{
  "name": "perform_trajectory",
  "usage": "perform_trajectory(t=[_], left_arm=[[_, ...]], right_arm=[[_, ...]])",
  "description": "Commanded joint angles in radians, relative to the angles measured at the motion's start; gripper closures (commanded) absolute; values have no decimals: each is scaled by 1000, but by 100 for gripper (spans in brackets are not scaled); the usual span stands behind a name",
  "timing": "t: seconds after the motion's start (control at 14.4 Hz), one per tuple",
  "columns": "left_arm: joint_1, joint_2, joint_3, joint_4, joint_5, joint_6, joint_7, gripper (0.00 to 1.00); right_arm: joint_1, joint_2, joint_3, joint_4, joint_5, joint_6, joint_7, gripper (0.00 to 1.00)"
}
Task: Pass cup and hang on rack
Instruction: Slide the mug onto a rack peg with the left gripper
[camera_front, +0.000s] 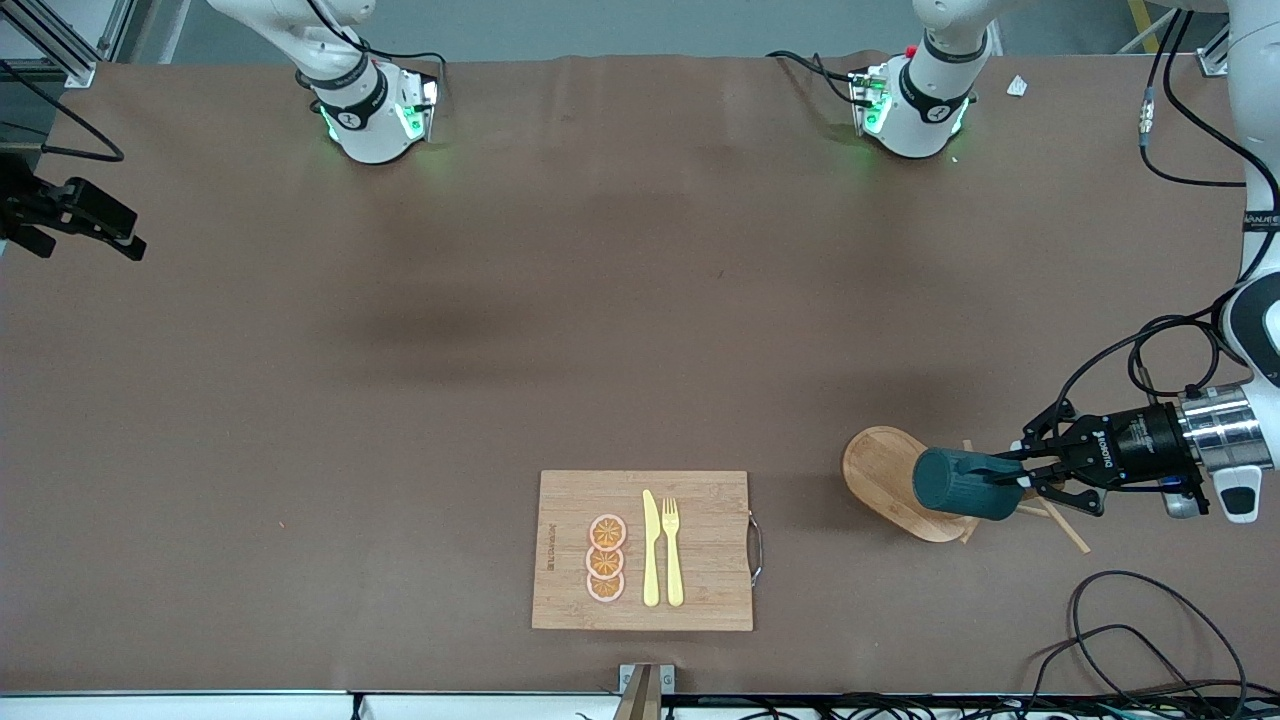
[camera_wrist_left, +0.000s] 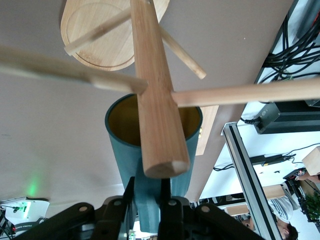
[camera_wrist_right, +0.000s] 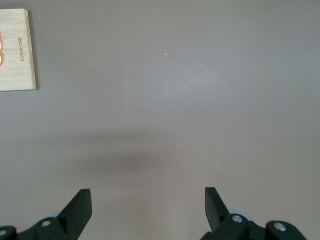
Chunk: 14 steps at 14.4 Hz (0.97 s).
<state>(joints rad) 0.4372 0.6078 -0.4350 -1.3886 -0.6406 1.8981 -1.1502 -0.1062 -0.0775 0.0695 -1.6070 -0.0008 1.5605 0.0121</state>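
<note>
**Cup held on its side over the rack, wide bare table elsewhere**

Toward the left arm's end of the table stands the rack (camera_front: 885, 478), oval base flat on the brown table (camera_front: 500, 330), thick post and thin pegs rising from it. Clamped in the left gripper (camera_front: 1018, 478) over that base hangs the cup (camera_front: 965, 484), lying sideways, fingers (camera_wrist_left: 171, 212) pinched tight on its small side handle. Seen from the left wrist view, the cup's open mouth (camera_wrist_left: 125, 122) sits just beside the post (camera_wrist_left: 155, 85), with pegs spreading to either side; contact between cup and post cannot be told. Little room there: pegs close around the rim, a loop of black cable (camera_front: 1150, 630) on the table nearer to the front camera, close to the table's edge.

Plenty of open surface across the middle. Nearer to the front camera, close to the table's near edge, lies a bamboo cutting board (camera_front: 645, 550) with three orange slices (camera_front: 606, 558), a yellow knife (camera_front: 651, 548) and a yellow fork (camera_front: 672, 550).

At the right arm's end, high over bare table, waits the right gripper (camera_wrist_right: 147, 205), fingers spread wide, nothing between them.

Cup: dark teal outside, ribbed along its wall, mustard-yellow inside, cylindrical.
</note>
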Motion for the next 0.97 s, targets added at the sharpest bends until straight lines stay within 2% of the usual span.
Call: perform_trajectory(t=[0.0,0.21,0.28,0.35,0.56,0.62,0.83,0.9], left_arm=[[9,12,-5,17,-1,-19,1,93],[11,12,-5,17,-1,-19,4,87],[9,12,-5,17,-1,-19,4,83],[9,12,-5,17,-1,-19,4,74],[8,13,-7,17,-1,-19,4,16],[8,10,-7,19,1,-19,4,1],[3,-9,-14,20,7,-20,4,1],[1,-28,-20,20,48,-21,6,1]], right_arm=[[-12,-8,7,-1,5,-8,-9,0],[-12,-7,7,-2,5,-8,-9,0],[-12,-7,7,-2,5,-8,-9,0],[-12,-8,7,-2,5,-8,-9,0],[-12,-7,7,-2,5,-8,-9,0],[-12,-7,7,-2,5,-8,-9,0],[-12,-7,7,-2,5,-8,-9,0],[-12,-7,7,-2,5,-8,-9,0]])
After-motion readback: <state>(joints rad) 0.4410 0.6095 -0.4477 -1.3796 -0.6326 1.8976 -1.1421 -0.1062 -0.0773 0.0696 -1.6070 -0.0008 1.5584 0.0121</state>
